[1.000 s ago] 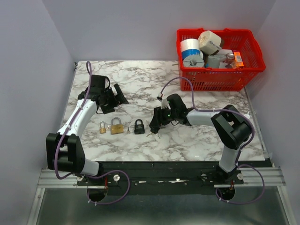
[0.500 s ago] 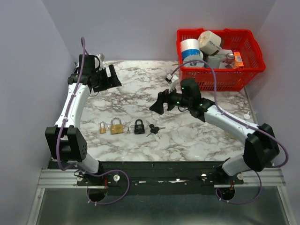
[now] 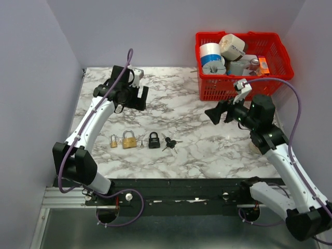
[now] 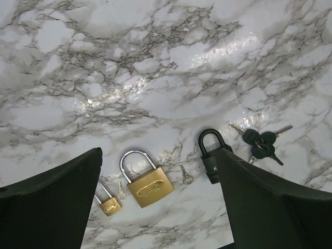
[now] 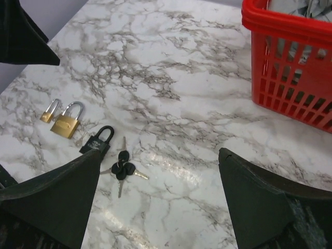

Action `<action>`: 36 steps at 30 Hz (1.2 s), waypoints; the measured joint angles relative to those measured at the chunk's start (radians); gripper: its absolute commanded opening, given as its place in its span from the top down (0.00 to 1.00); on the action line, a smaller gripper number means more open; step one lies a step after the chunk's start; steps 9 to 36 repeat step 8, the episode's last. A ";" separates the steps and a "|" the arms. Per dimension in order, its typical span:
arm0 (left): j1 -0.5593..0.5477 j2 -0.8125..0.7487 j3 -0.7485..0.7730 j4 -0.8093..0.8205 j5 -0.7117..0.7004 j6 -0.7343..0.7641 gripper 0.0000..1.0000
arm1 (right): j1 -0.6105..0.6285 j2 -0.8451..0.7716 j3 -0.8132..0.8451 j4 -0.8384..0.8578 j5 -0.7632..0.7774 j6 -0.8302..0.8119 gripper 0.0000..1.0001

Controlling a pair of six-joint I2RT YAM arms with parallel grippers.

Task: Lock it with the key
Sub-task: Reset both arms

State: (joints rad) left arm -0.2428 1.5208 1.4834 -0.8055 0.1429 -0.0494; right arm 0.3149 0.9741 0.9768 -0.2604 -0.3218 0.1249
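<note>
**Both arms up off the table, fingers spread, keys lying free**

The left arm rises from its base at the near left corner and stretches toward the far left of the marble table [image 3: 207, 150]. Its forearm slopes upward, and the left gripper [image 3: 136, 97] hangs high above the surface, looking down. Its fingers stand wide apart and hold nothing.

The right arm leans out to the right, with its elbow low near the table's right edge. Its forearm climbs toward the red basket [image 3: 241, 83]. The right gripper [image 3: 219, 113] points left in front of the basket, well above the table, with its fingers also spread wide and empty.

The key [image 3: 170, 142], a small bunch with black heads, lies flat on the marble near the front middle. It sits just right of the black padlock [image 3: 154, 140], and neither gripper touches it. Left of the black padlock, in the same row, lie a large brass padlock [image 3: 129, 139] and a small brass padlock [image 3: 113, 140].
</note>
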 measured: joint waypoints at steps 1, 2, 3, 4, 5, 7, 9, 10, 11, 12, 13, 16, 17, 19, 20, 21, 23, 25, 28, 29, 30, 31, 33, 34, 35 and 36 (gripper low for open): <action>-0.023 -0.006 -0.018 0.002 -0.009 0.001 0.01 | -0.007 -0.037 -0.032 -0.006 0.002 -0.003 0.00; -0.040 -0.011 -0.034 0.003 -0.017 0.000 0.01 | -0.015 -0.071 -0.066 -0.012 0.004 -0.004 0.00; -0.047 -0.013 -0.045 0.003 -0.023 -0.002 0.01 | -0.025 -0.099 -0.103 -0.016 0.006 -0.005 0.00; -0.050 -0.013 -0.055 0.003 -0.028 -0.005 0.01 | -0.033 -0.135 -0.152 -0.032 0.011 -0.006 0.00; -0.050 -0.013 -0.064 0.003 -0.036 -0.008 0.01 | -0.040 -0.141 -0.161 -0.036 0.011 -0.006 0.00; -0.047 -0.014 -0.080 0.006 -0.048 -0.011 0.01 | -0.056 -0.171 -0.198 -0.057 0.016 -0.011 0.00; -0.044 -0.018 -0.088 0.009 -0.052 -0.011 0.01 | -0.060 -0.184 -0.207 -0.067 0.019 -0.015 0.00; -0.044 -0.018 -0.088 0.009 -0.052 -0.011 0.01 | -0.060 -0.184 -0.207 -0.067 0.019 -0.015 0.00; -0.044 -0.018 -0.088 0.009 -0.052 -0.011 0.01 | -0.060 -0.184 -0.207 -0.067 0.019 -0.015 0.00; -0.044 -0.018 -0.088 0.009 -0.052 -0.011 0.01 | -0.060 -0.184 -0.207 -0.067 0.019 -0.015 0.00; -0.044 -0.018 -0.088 0.009 -0.052 -0.011 0.01 | -0.060 -0.184 -0.207 -0.067 0.019 -0.015 0.00; -0.044 -0.018 -0.088 0.009 -0.052 -0.011 0.01 | -0.060 -0.184 -0.207 -0.067 0.019 -0.015 0.00; -0.044 -0.018 -0.088 0.009 -0.052 -0.011 0.01 | -0.060 -0.184 -0.207 -0.067 0.019 -0.015 0.00; -0.044 -0.018 -0.088 0.009 -0.052 -0.011 0.01 | -0.060 -0.184 -0.207 -0.067 0.019 -0.015 0.00; -0.044 -0.018 -0.088 0.009 -0.052 -0.011 0.01 | -0.060 -0.184 -0.207 -0.067 0.019 -0.015 0.00; -0.044 -0.018 -0.088 0.009 -0.052 -0.011 0.01 | -0.060 -0.184 -0.207 -0.067 0.019 -0.015 0.00; -0.044 -0.018 -0.088 0.009 -0.052 -0.011 0.01 | -0.060 -0.184 -0.207 -0.067 0.019 -0.015 0.00; -0.044 -0.018 -0.088 0.009 -0.052 -0.011 0.01 | -0.060 -0.184 -0.207 -0.067 0.019 -0.015 0.00; -0.044 -0.018 -0.088 0.009 -0.052 -0.011 0.01 | -0.060 -0.184 -0.207 -0.067 0.019 -0.015 0.00; -0.044 -0.018 -0.088 0.009 -0.052 -0.011 0.01 | -0.060 -0.184 -0.207 -0.067 0.019 -0.015 0.00; -0.044 -0.018 -0.088 0.009 -0.052 -0.011 0.01 | -0.060 -0.184 -0.207 -0.067 0.019 -0.015 0.00; -0.044 -0.018 -0.088 0.009 -0.052 -0.011 0.01 | -0.060 -0.184 -0.207 -0.067 0.019 -0.015 0.00; -0.044 -0.018 -0.088 0.009 -0.052 -0.011 0.01 | -0.060 -0.184 -0.207 -0.067 0.019 -0.015 0.00; -0.044 -0.018 -0.088 0.009 -0.052 -0.011 0.01 | -0.060 -0.184 -0.207 -0.067 0.019 -0.015 0.00; -0.044 -0.018 -0.088 0.009 -0.052 -0.011 0.01 | -0.060 -0.184 -0.207 -0.067 0.019 -0.015 0.00; -0.044 -0.018 -0.088 0.009 -0.052 -0.011 0.01 | -0.060 -0.184 -0.207 -0.067 0.019 -0.015 0.00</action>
